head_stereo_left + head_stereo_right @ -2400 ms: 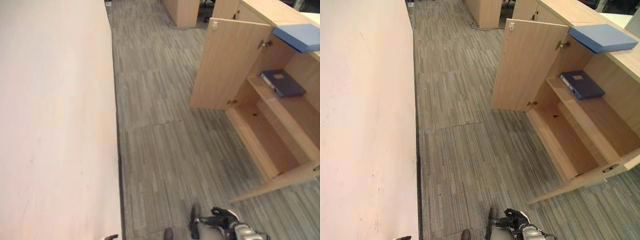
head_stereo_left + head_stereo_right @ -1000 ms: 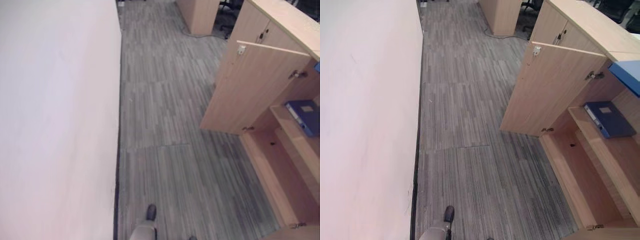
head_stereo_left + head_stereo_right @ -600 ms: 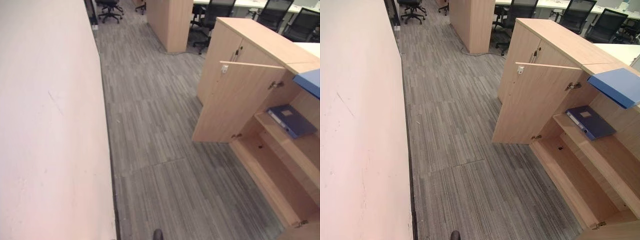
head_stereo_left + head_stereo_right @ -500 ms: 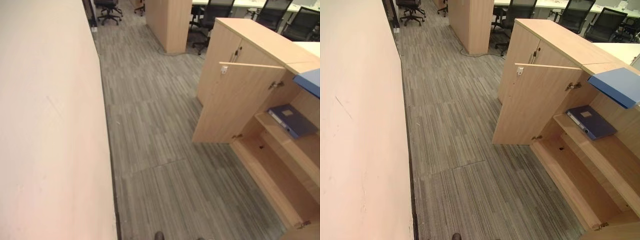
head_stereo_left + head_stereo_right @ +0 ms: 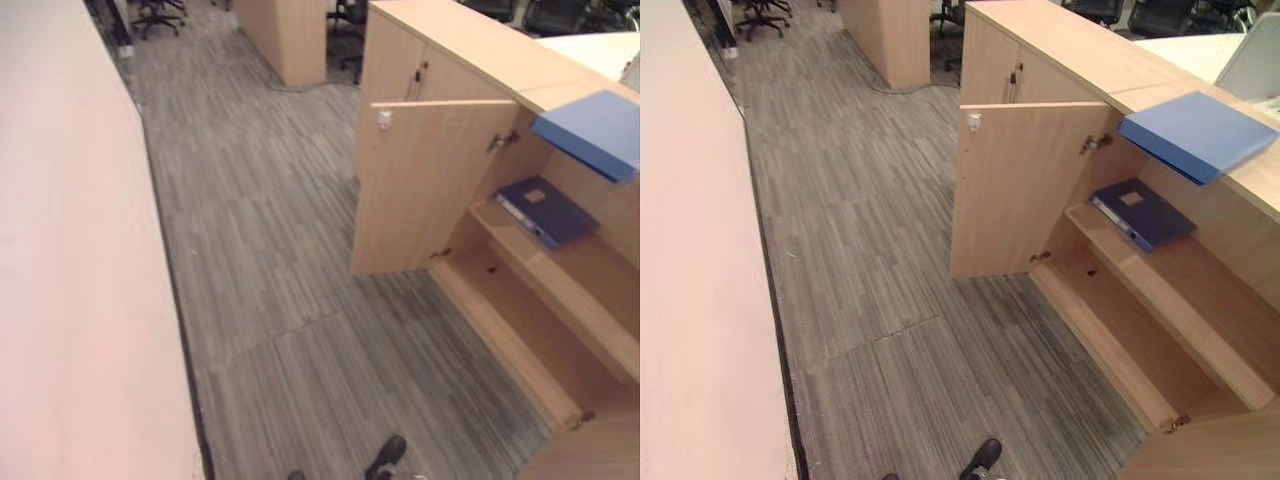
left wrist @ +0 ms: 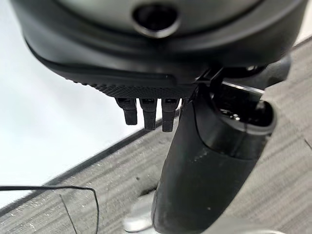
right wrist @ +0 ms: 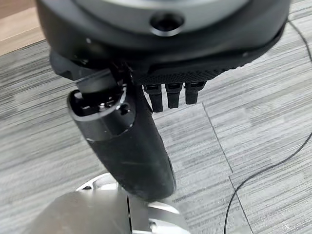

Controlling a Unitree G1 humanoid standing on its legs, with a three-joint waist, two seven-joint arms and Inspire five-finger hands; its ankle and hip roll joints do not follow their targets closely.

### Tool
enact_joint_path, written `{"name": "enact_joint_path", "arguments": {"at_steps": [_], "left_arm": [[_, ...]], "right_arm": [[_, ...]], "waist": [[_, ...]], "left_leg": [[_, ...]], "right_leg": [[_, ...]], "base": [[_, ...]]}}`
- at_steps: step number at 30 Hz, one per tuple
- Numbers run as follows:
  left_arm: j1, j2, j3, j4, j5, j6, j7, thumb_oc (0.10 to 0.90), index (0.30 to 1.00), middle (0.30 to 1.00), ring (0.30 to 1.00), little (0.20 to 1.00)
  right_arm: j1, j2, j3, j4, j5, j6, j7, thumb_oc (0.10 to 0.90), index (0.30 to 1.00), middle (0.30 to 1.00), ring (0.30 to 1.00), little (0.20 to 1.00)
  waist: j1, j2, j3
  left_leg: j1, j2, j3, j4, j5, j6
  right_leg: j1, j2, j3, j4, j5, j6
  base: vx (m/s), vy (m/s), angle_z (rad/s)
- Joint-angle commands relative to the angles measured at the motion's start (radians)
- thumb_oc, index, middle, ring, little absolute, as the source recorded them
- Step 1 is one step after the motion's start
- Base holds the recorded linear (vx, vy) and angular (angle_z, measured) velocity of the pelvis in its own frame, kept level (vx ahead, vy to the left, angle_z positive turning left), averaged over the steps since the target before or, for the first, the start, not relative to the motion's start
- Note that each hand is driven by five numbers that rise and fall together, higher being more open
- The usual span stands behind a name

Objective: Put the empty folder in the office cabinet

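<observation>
cabinet [image 5: 1040,190] open | dark folder [image 5: 1143,215] on shelf, label unreadable | fingers [image 6: 146,113] both hands relaxed, empty

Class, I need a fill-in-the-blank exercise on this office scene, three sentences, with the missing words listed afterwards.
1. The cabinet door stands ____.
2. The dark blue folder lies on the cabinet's upper ____.
3. The light blue folder lies on ____ of the cabinet, jutting over its edge.

Missing words: open; shelf; top
</observation>
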State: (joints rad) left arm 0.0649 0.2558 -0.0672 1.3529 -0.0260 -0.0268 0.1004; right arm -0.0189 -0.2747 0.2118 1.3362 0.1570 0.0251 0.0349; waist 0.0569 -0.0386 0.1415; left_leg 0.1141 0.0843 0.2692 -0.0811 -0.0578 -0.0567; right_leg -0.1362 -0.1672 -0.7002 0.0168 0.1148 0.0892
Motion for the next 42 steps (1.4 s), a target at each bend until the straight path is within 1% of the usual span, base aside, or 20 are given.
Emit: {"name": "enact_joint_path", "arguments": {"at_steps": [1,6,7,8,9,11,13,15,18,21,22,25,29,30,32,33,34,38,41,42], "left_arm": [[-0.040,0.036,-0.011,0.015,0.020,-0.007,0.024,0.800,0.900,0.900,0.900,0.900],[-0.097,0.048,-0.057,-0.038,-0.008,-0.021,0.045,0.800,0.900,0.900,0.900,0.900],[-0.104,0.048,-0.063,-0.051,-0.014,-0.027,0.049,0.800,0.900,0.900,0.900,0.900],[-0.104,0.048,-0.063,-0.051,-0.014,-0.027,0.049,0.800,0.900,0.900,0.900,0.900],[-0.108,0.050,-0.071,-0.062,-0.017,-0.029,0.052,0.800,0.900,0.900,0.900,0.900],[-0.113,0.050,-0.079,-0.093,-0.029,-0.039,0.058,0.800,0.900,0.900,0.900,0.900],[-0.118,0.054,-0.085,-0.118,-0.036,-0.045,0.061,0.800,0.900,0.900,0.900,0.900],[-0.116,0.052,-0.088,-0.121,-0.042,-0.047,0.060,0.800,0.900,0.900,0.900,0.900],[-0.098,0.044,-0.077,-0.102,-0.041,-0.041,0.059,0.800,0.900,0.900,0.900,0.900],[-0.074,0.043,-0.061,-0.069,-0.037,-0.036,0.055,0.800,0.900,0.900,0.900,0.900],[-0.064,0.044,-0.051,-0.055,-0.040,-0.034,0.050,0.800,0.900,0.900,0.900,0.900],[-0.047,0.039,-0.035,-0.020,-0.065,-0.032,0.034,0.800,0.900,0.900,0.900,0.900],[-0.046,0.022,-0.047,0.003,-0.072,-0.035,0.021,0.800,0.900,0.900,0.900,0.900],[-0.046,0.022,-0.047,0.003,-0.072,-0.035,0.021,0.800,0.900,0.900,0.900,0.900],[-0.043,0.015,-0.059,0.008,-0.061,-0.037,0.016,0.800,0.900,0.900,0.900,0.900],[-0.029,0.002,-0.066,0.010,-0.046,-0.039,0.010,0.800,0.900,0.900,0.900,0.900],[-0.037,0.004,-0.080,-0.005,-0.028,-0.039,0.014,0.800,0.900,0.900,0.900,0.900],[-0.053,0.019,-0.089,-0.052,-0.035,-0.045,0.020,0.800,0.900,0.900,0.900,0.900],[-0.097,0.039,-0.093,-0.113,-0.073,-0.050,0.042,0.800,0.900,0.900,0.900,0.900],[-0.098,0.039,-0.093,-0.113,-0.073,-0.050,0.042,0.800,0.900,0.900,0.900,0.900]], "right_arm": [[-0.032,0.007,0.006,0.003,-0.002,-0.014,0.000,0.800,0.900,0.900,0.900,0.900],[-0.042,-0.012,-0.004,-0.019,0.021,-0.022,-0.015,0.800,0.900,0.900,0.900,0.900],[-0.043,-0.016,-0.001,-0.023,0.023,-0.026,-0.017,0.800,0.900,0.900,0.900,0.900],[-0.043,-0.016,-0.001,-0.023,0.023,-0.026,-0.017,0.800,0.900,0.900,0.900,0.900],[-0.045,-0.020,0.001,-0.025,0.021,-0.026,-0.018,0.800,0.900,0.900,0.900,0.900],[-0.066,-0.033,0.027,-0.020,0.018,-0.029,-0.028,0.800,0.900,0.900,0.900,0.900],[-0.075,-0.043,0.040,-0.017,0.018,-0.032,-0.036,0.800,0.900,0.900,0.900,0.900],[-0.076,-0.051,0.040,-0.014,0.022,-0.032,-0.038,0.800,0.900,0.900,0.900,0.900],[-0.077,-0.055,0.041,-0.009,0.022,-0.031,-0.043,0.800,0.900,0.900,0.900,0.900],[-0.073,-0.055,0.045,-0.009,0.018,-0.034,-0.040,0.800,0.900,0.900,0.900,0.900],[-0.071,-0.055,0.051,-0.010,0.013,-0.035,-0.037,0.800,0.900,0.900,0.900,0.900],[-0.065,-0.054,0.078,-0.022,-0.010,-0.043,-0.033,0.800,0.900,0.900,0.900,0.900],[-0.077,-0.059,0.105,-0.030,-0.038,-0.050,-0.031,0.800,0.900,0.900,0.900,0.900],[-0.077,-0.059,0.105,-0.030,-0.038,-0.050,-0.031,0.800,0.900,0.900,0.900,0.900],[-0.083,-0.064,0.116,-0.039,-0.055,-0.050,-0.027,0.800,0.900,0.900,0.900,0.900],[-0.077,-0.069,0.117,-0.046,-0.069,-0.049,-0.020,0.800,0.900,0.900,0.900,0.900],[-0.073,-0.068,0.110,-0.052,-0.072,-0.046,-0.018,0.800,0.900,0.900,0.900,0.900],[-0.065,-0.061,0.093,-0.066,-0.056,-0.044,-0.027,0.800,0.900,0.900,0.900,0.900],[-0.081,-0.037,0.083,-0.076,-0.026,-0.036,-0.038,0.800,0.900,0.900,0.900,0.900],[-0.081,-0.037,0.083,-0.076,-0.026,-0.036,-0.038,0.800,0.900,0.900,0.900,0.900]], "waist": [[-0.004,0.007,0.022],[-0.049,0.022,0.042],[-0.055,0.021,0.044],[-0.055,0.020,0.043],[-0.058,0.018,0.051],[-0.041,0.009,0.079],[-0.010,-0.003,0.095],[0.012,-0.011,0.100],[0.037,-0.037,0.102],[0.054,-0.057,0.102],[0.063,-0.056,0.099],[0.096,-0.035,0.094],[0.120,0.000,0.080],[0.120,0.000,0.081],[0.122,0.018,0.067],[0.125,0.030,0.045],[0.111,0.027,0.032],[0.100,0.008,0.029],[0.075,-0.005,0.051],[0.076,-0.005,0.050]], "left_leg": [[0.073,-0.069,-0.044,-0.006,-0.128,0.058],[0.086,0.008,-0.048,0.022,-0.154,0.038],[0.080,0.025,-0.043,0.060,-0.176,0.029],[0.079,0.024,-0.043,0.062,-0.177,0.029],[0.071,0.043,-0.035,0.120,-0.190,0.022],[-0.017,0.087,-0.027,0.369,-0.109,-0.005],[-0.123,0.083,-0.092,0.568,-0.013,-0.009],[-0.213,0.074,-0.154,0.654,0.001,0.000],[-0.308,0.079,-0.171,0.640,-0.047,0.023],[-0.347,0.083,-0.196,0.526,-0.069,0.022],[-0.368,0.079,-0.224,0.456,-0.055,0.016],[-0.363,0.081,-0.347,0.198,0.114,-0.020],[-0.404,0.068,-0.509,0.013,0.197,-0.032],[-0.403,0.069,-0.508,0.013,0.197,-0.032],[-0.405,0.052,-0.548,0.009,0.205,-0.039],[-0.367,0.042,-0.574,0.006,0.207,-0.045],[-0.347,0.023,-0.552,0.027,0.204,-0.037],[-0.359,-0.010,-0.510,0.079,0.168,-0.016],[-0.467,-0.109,-0.430,0.302,0.048,0.026],[-0.470,-0.109,-0.429,0.305,0.047,0.027]], "right_leg": [[-0.063,-0.103,-0.003,0.073,0.015,0.085],[-0.140,-0.144,0.001,0.301,-0.086,0.053],[-0.156,-0.148,0.005,0.342,-0.125,0.043],[-0.158,-0.149,0.006,0.343,-0.126,0.043],[-0.158,-0.144,0.017,0.366,-0.153,0.024],[-0.119,-0.072,0.052,0.309,-0.199,-0.021],[-0.078,-0.009,0.083,0.247,-0.214,-0.055],[-0.038,0.034,0.110,0.189,-0.228,-0.075],[0.021,0.046,0.145,0.119,-0.230,-0.076],[0.073,0.044,0.191,0.071,-0.219,-0.064],[0.089,0.048,0.210,0.054,-0.220,-0.061],[0.144,0.080,0.274,0.028,-0.228,-0.063],[0.180,0.101,0.367,0.014,-0.233,-0.057],[0.180,0.101,0.367,0.014,-0.233,-0.057],[0.194,0.103,0.417,0.013,-0.239,-0.046],[0.207,0.096,0.465,0.012,-0.242,-0.027],[0.214,0.061,0.484,0.012,-0.230,-0.009],[0.203,0.017,0.504,0.019,-0.220,0.014],[0.125,-0.071,0.530,0.085,-0.209,0.031],[0.123,-0.071,0.531,0.086,-0.209,0.031]], "base": [[0.50,-0.186,-0.03],[0.29,-0.166,0.18],[0.18,-0.131,0.07],[0.20,-0.166,0.10],[0.19,-0.231,0.02],[0.21,-0.324,-0.21],[0.10,-0.242,-0.97],[0.10,-0.165,-1.16],[0.12,-0.038,-0.34],[0.17,0.071,-0.55],[0.22,0.106,-0.70],[0.27,0.125,-0.79],[0.22,0.185,-0.71],[0.19,0.162,-1.22],[0.29,0.319,-1.25],[0.45,0.586,-0.83],[0.38,0.500,-0.79],[0.17,0.268,-0.99],[0.09,0.303,-0.20],[0.04,0.155,-0.10]]}}
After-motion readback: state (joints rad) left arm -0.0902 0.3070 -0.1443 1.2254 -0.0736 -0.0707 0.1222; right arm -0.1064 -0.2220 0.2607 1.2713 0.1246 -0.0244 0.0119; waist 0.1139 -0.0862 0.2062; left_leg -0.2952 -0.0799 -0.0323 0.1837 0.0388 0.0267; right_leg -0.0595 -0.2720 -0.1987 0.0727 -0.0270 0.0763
